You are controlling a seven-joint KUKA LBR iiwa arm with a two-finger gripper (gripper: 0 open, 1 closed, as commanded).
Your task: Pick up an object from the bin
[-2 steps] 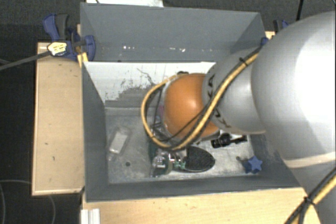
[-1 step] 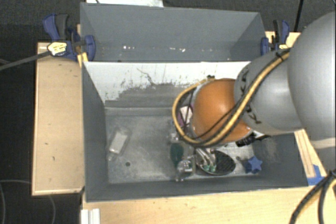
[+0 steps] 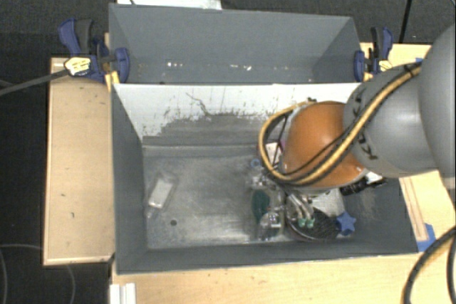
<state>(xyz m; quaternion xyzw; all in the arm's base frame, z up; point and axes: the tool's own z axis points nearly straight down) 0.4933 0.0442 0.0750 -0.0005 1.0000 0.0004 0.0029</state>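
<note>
Bin [image 3: 214,174], left side: one pale, see-through little piece [image 3: 159,194] lies alone on the grey floor, well apart from the action.
Hand [image 3: 273,218]: down at floor level, right of centre, under the arm's orange cover [image 3: 320,142]. Open or closed? Can't tell from up here.
Teal thing [image 3: 259,204]: a dark green lump tight by the hand's left side, the nearest candidate. Whether it is gripped or merely beside the hand, I cannot tell.
Right cluster: a black round thing [image 3: 313,226] with green on it, and a small blue piece [image 3: 346,223] just beside it.
Progress: the reach looks complete, but nothing is visibly held or lifted. Still to come is a sure grip and a raise clear of the bin.
</note>
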